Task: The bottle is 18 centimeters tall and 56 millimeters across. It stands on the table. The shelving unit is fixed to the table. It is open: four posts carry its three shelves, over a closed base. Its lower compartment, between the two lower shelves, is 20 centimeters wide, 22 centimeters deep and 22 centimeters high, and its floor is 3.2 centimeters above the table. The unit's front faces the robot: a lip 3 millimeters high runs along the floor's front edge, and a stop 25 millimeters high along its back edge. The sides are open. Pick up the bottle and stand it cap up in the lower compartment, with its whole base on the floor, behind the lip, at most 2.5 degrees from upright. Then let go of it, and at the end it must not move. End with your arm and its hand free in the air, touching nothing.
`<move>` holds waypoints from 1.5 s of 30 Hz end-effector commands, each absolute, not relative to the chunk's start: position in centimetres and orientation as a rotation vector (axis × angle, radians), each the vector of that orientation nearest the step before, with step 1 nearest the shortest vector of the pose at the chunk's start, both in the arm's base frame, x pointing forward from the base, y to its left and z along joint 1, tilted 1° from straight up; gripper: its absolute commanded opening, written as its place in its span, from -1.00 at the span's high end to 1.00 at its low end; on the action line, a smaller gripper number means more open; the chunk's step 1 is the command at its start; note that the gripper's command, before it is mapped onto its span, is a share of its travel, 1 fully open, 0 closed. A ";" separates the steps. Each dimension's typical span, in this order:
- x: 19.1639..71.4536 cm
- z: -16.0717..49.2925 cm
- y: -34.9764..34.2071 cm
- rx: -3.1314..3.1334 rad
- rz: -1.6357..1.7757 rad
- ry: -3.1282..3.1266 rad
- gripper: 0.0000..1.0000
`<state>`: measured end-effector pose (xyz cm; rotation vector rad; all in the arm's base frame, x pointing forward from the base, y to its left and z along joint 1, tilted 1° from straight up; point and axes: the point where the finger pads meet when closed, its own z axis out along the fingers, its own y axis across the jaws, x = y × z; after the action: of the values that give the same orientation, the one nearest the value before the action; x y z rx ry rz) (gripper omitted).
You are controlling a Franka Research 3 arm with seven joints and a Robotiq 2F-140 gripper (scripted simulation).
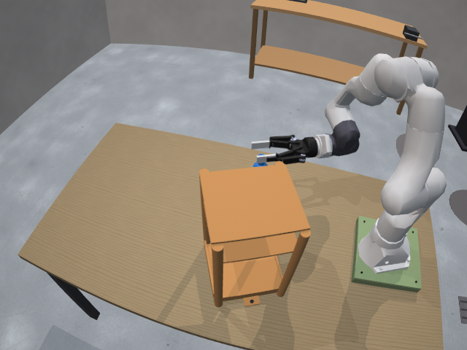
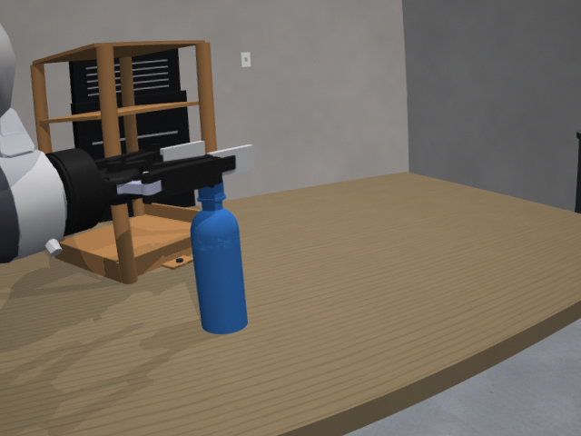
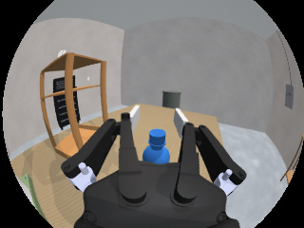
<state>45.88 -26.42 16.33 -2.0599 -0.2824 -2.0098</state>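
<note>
The blue bottle (image 2: 220, 262) (image 1: 260, 163) stands upright on the table, cap up, behind the shelving unit (image 1: 249, 226) as the top camera sees it, where only its cap shows past the top shelf. My gripper (image 2: 230, 154) reaches out level at cap height, with its fingers open. In the wrist view the bottle (image 3: 155, 147) shows between and slightly below the two fingers, apart from both. The lower compartment's floor (image 1: 250, 276) is empty. The unit also shows at the left in the exterior view (image 2: 122, 154) and in the wrist view (image 3: 72, 104).
My arm's base stands on a green plate (image 1: 386, 259) at the table's right. A small fixing tab (image 1: 251, 300) sticks out at the unit's foot. A wooden side table (image 1: 331, 37) stands off the table at the back. A black cabinet (image 2: 126, 103) is behind the unit.
</note>
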 end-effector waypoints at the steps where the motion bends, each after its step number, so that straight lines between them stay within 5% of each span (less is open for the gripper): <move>1: 45.9 15.5 -26.6 -2.064 -2.044 -0.324 0.08; 45: 45.8 7.3 -26.6 -2.064 -2.044 -0.324 0.08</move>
<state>45.76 -26.50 7.36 -2.0630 -0.3062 -2.0253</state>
